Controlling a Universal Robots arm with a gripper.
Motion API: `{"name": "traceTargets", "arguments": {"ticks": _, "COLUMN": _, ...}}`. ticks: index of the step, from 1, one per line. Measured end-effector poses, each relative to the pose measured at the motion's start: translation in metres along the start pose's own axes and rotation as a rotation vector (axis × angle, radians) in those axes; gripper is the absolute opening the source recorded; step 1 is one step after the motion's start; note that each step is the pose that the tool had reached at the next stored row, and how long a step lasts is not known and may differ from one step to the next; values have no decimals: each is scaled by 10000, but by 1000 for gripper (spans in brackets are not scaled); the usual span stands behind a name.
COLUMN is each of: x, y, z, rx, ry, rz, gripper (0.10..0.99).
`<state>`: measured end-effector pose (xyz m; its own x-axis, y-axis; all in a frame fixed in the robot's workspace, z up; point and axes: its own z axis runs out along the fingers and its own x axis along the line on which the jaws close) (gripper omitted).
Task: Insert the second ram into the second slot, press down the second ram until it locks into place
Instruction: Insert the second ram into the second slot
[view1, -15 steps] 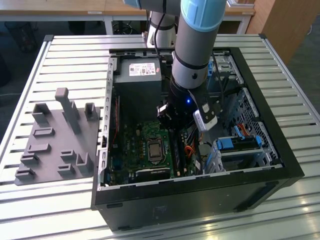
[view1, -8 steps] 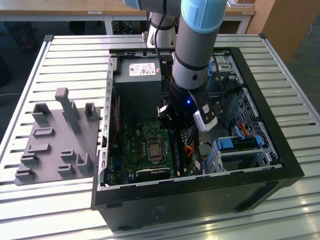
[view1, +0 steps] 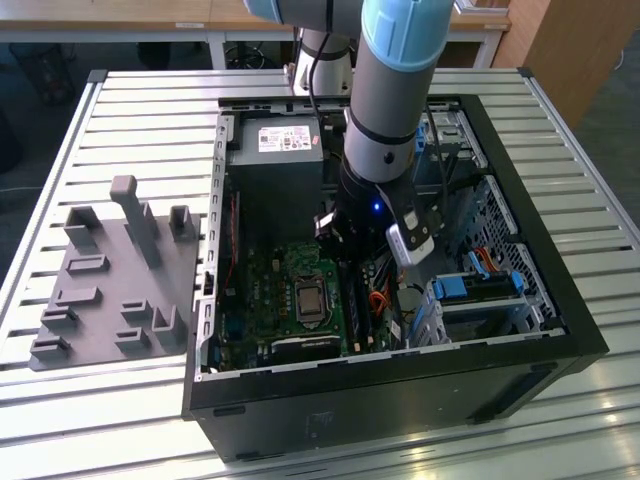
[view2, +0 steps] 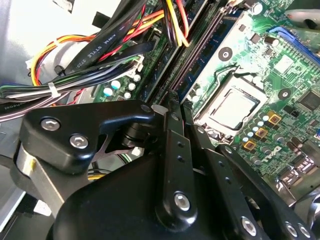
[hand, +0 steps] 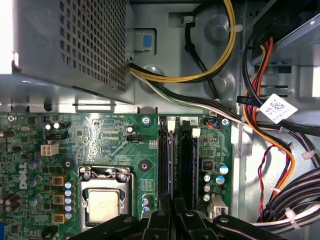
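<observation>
Because the gripper (hand: 173, 216) has its fingers drawn narrow, almost together, over one end of the second ram (hand: 169, 160), which stands as a thin bluish edge in one of the memory slots (hand: 187, 160), a push there alone could seat that end and leave the far end high, so the white latch (hand: 171, 122) never snaps. If the stick sits slightly off line, the force would flex the motherboard (hand: 100, 140); the cables (hand: 220, 55) beyond run close by.
</observation>
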<state>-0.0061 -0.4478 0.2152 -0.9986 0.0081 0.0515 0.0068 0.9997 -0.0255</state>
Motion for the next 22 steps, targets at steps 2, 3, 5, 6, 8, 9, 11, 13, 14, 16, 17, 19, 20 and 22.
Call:
{"name": "traceTargets", "arguments": {"ticks": 2, "x": 0, "y": -2, "z": 2, "rx": -2, "ry": -1, "rz": -1, "gripper": 137}}
{"name": "traceTargets", "arguments": {"ticks": 3, "x": 0, "y": -3, "z": 2, "rx": -1, "ry": -1, "rz": -1, "gripper": 137}}
{"name": "traceTargets", "arguments": {"ticks": 5, "x": 0, "y": -4, "z": 1, "rx": 0, "ry": -1, "rz": 0, "gripper": 137}}
{"name": "traceTargets", "arguments": {"ticks": 6, "x": 0, "y": -4, "z": -3, "rx": 1, "ry": 0, "rz": -1, "gripper": 137}}
{"name": "traceTargets", "arguments": {"ticks": 8, "x": 0, "y": -4, "z": -9, "rx": -2, "ry": -1, "rz": -1, "gripper": 137}}
{"name": "traceTargets", "arguments": {"ticks": 9, "x": 0, "y": -4, "z": -9, "rx": -3, "ry": -1, "rz": 1, "gripper": 137}}
{"name": "traceTargets", "arguments": {"ticks": 11, "x": 0, "y": -6, "z": -13, "rx": -1, "ry": 0, "rz": 6, "gripper": 137}}
{"name": "traceTargets", "arguments": {"ticks": 13, "x": 0, "y": -15, "z": -13, "rx": 0, "ry": 0, "rz": 16, "gripper": 137}}
{"name": "traceTargets", "arguments": {"ticks": 14, "x": 0, "y": -18, "z": -13, "rx": -1, "ry": 0, "rz": 19, "gripper": 137}}
{"name": "traceTargets", "arguments": {"ticks": 16, "x": 0, "y": -20, "z": -13, "rx": -1, "ry": 0, "rz": 21, "gripper": 137}}
{"name": "traceTargets", "arguments": {"ticks": 17, "x": 0, "y": -21, "z": -12, "rx": -2, "ry": 0, "rz": 21, "gripper": 137}}
{"name": "traceTargets", "arguments": {"ticks": 19, "x": 1, "y": -21, "z": -12, "rx": -2, "ry": 0, "rz": 19, "gripper": 137}}
{"name": "traceTargets", "arguments": {"ticks": 20, "x": 2, "y": -22, "z": -12, "rx": -1, "ry": 0, "rz": 20, "gripper": 137}}
{"name": "traceTargets", "arguments": {"ticks": 22, "x": 3, "y": -29, "z": -12, "rx": -2, "ry": 0, "rz": 22, "gripper": 137}}
